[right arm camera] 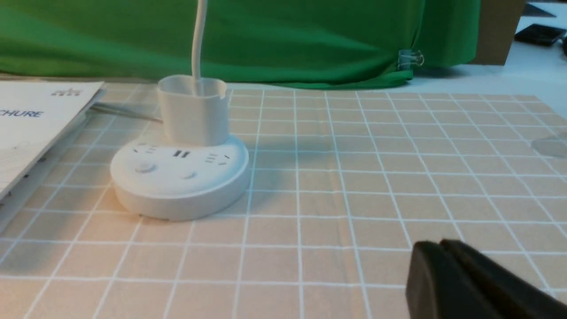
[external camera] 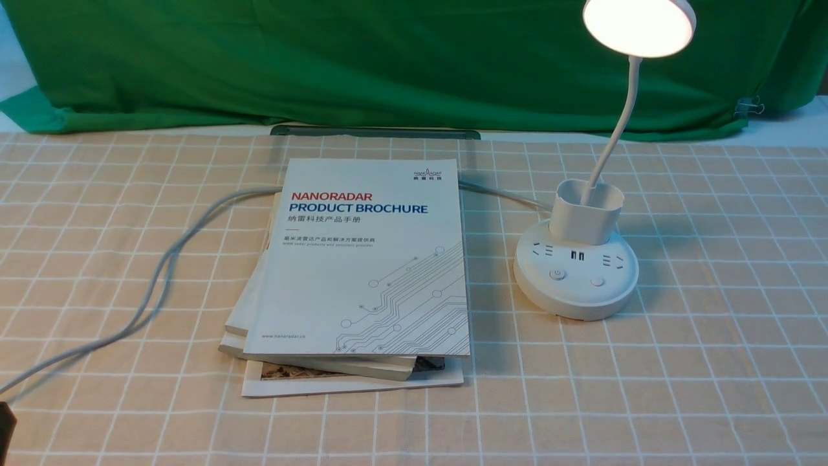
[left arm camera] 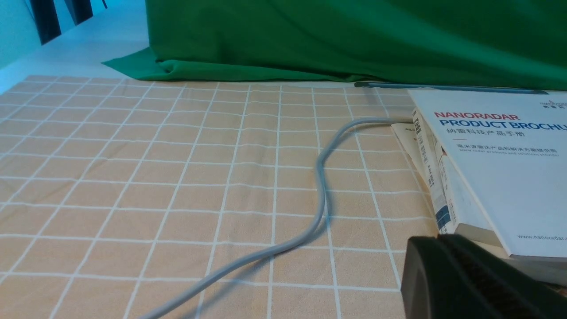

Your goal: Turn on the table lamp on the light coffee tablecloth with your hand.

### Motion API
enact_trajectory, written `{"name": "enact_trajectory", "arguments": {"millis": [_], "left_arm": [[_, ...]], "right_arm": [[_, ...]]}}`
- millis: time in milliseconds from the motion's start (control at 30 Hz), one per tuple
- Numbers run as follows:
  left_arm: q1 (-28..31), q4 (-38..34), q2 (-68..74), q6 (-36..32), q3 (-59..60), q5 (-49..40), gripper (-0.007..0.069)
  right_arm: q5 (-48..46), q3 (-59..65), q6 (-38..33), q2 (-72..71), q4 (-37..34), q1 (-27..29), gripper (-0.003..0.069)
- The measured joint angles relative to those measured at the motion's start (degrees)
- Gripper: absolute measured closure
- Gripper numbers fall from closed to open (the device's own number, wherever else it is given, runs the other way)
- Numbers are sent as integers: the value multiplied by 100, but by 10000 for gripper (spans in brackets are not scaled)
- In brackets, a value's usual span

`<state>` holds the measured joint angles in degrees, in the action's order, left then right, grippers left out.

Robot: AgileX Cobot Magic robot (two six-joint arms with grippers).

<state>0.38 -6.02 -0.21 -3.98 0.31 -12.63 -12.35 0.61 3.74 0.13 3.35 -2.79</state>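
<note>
Lamp (right arm camera: 179, 177) lit, apart from right end effector (right arm camera: 436, 243)

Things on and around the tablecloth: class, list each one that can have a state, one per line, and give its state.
Table lamp: lit, upright
Lamp neck: bent
Top brochure: closed, lying flat
Cable: curved, slack
Left gripper: shut, empty
Right gripper: shut, empty

1 lamp (external camera: 576, 272), 2 buttons (external camera: 557, 274), 1 clip (external camera: 749, 107)
</note>
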Motion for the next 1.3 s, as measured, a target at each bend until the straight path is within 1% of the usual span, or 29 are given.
{"name": "enact_trajectory", "arguments": {"millis": [867, 1300], "left_arm": [[0, 0, 0, 0, 0, 0, 603], [0, 0, 0, 0, 0, 0, 603]], "right_arm": [[-60, 0, 86, 0, -1, -4, 619], [-76, 0, 91, 0, -1, -4, 575]]}}
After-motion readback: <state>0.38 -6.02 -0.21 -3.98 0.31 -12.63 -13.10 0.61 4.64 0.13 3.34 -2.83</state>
